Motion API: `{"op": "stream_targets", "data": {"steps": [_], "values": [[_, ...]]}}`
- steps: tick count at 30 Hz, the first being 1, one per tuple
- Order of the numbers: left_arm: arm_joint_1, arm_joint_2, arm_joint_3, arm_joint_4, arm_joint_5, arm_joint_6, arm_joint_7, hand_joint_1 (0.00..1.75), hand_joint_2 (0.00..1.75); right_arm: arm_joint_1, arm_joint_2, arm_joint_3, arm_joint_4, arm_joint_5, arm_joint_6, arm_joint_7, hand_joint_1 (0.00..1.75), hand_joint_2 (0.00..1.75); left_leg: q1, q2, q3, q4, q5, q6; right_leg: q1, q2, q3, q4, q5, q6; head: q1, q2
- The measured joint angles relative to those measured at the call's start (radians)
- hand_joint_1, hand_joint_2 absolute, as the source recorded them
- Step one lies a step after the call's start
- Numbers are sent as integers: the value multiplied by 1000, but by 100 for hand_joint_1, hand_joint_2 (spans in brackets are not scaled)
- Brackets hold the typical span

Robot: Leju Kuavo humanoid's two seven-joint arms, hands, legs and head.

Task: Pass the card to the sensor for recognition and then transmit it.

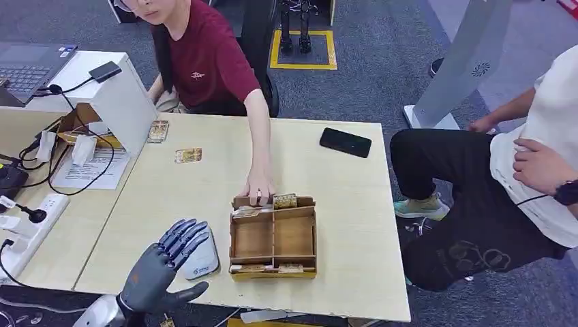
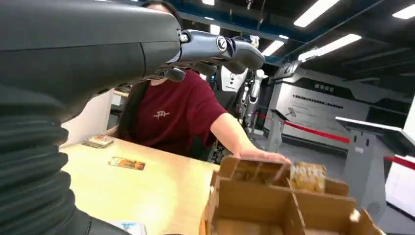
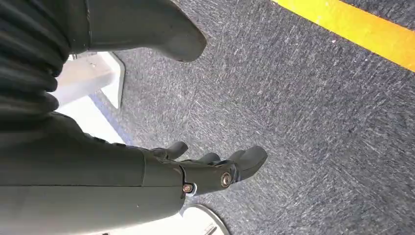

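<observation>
Card (image 1: 187, 155) is lying flat on pale wooden table (image 1: 354, 225), well beyond left robot hand (image 1: 167, 262), which is hovering spread, holding nothing, over white rounded sensor (image 1: 202, 261). Right robot hand (image 3: 205, 169) is hanging loosely curled, gripping nothing. Person's hand (image 1: 258, 189) is touching compartmented cardboard box (image 1: 273, 238).

We see a worktop (image 1: 204, 204) of pale, smooth matt wood laminate. On it the divided box (image 1: 273, 238) is plain brown corrugated cardboard, raw-edged. Our left hand (image 1: 165, 262) looks like dark grey, slightly glossy plastic. The floor (image 3: 318, 122) is rough grey carpet.
</observation>
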Motion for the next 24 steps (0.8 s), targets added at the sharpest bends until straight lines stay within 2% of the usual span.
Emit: {"op": "stream_targets", "data": {"steps": [14, 16, 19, 24], "values": [[-40, -2, -112, 124, -111, 91, 65, 0, 175, -6, 0, 0, 0, 0, -2, 5, 0, 175, 0, 0, 0, 0, 0, 0, 0, 0, 0, 0, 0, 0, 0, 0], [-51, -7, -127, 139, -158, 118, 91, 0, 175, -6, 0, 1, 0, 0, -2, 6, 0, 175, 0, 0, 0, 0, 0, 0, 0, 0, 0, 0, 0, 0, 0, 0], [-71, -24, -151, 158, -199, 156, 116, 0, 175, -9, 0, 3, 0, 0, -2, 6, 0, 175, 0, 0, 0, 0, 0, 0, 0, 0, 0, 0, 0, 0, 0, 0], [-112, -61, -201, 196, -256, 169, 183, 0, 175, -12, 0, 9, 0, 0, -4, 10, 0, 175, 0, 0, 0, 0, 0, 0, 0, 0, 0, 0, 0, 0, 0, 0]]}}
